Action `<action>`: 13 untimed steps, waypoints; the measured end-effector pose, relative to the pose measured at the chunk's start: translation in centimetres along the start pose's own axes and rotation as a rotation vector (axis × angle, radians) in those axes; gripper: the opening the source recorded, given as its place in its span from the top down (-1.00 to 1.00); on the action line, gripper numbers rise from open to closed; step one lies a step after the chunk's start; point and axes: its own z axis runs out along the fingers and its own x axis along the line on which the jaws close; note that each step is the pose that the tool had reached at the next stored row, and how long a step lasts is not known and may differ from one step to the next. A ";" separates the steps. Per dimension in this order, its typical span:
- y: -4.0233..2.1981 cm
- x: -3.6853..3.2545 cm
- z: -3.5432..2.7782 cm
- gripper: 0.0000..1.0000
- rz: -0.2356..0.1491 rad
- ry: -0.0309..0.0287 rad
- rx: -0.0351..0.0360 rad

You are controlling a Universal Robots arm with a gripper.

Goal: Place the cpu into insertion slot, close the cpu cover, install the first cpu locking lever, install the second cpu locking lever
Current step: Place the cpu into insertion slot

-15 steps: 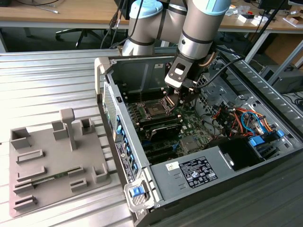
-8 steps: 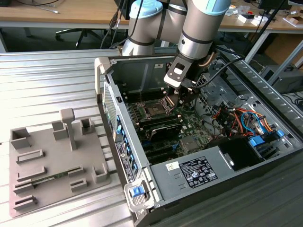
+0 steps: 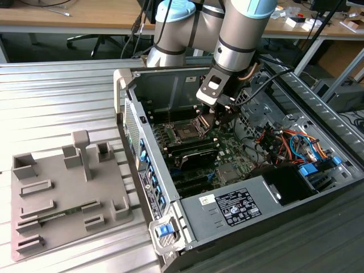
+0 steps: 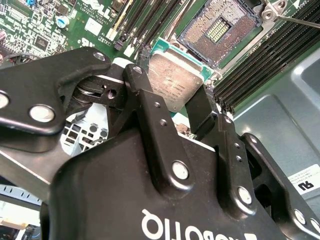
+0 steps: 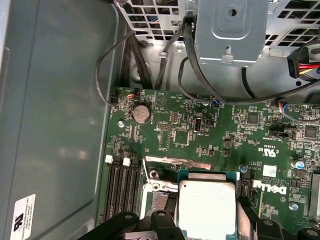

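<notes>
End effector [image 4: 166,85] with cpu [image 4: 178,74] above motherboard [image 4: 45,30]

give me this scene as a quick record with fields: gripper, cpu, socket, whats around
gripper: shut on the cpu, inside the open computer case
cpu: clamped by two opposite edges, grey metal top showing, not yet in the socket
socket: uncovered, contact field bare, no chip in it
cpu vs socket: apart, cpu close beside it over the motherboard
aside: grey fixture plate at the exterior view's left of the case
</notes>
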 end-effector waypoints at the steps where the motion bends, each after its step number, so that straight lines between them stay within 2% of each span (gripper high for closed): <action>1: 0.00 0.00 0.00 -0.08 0.001 -0.0002 0.0000; 13: 0.00 0.00 0.06 -0.08 0.013 -0.0049 0.0005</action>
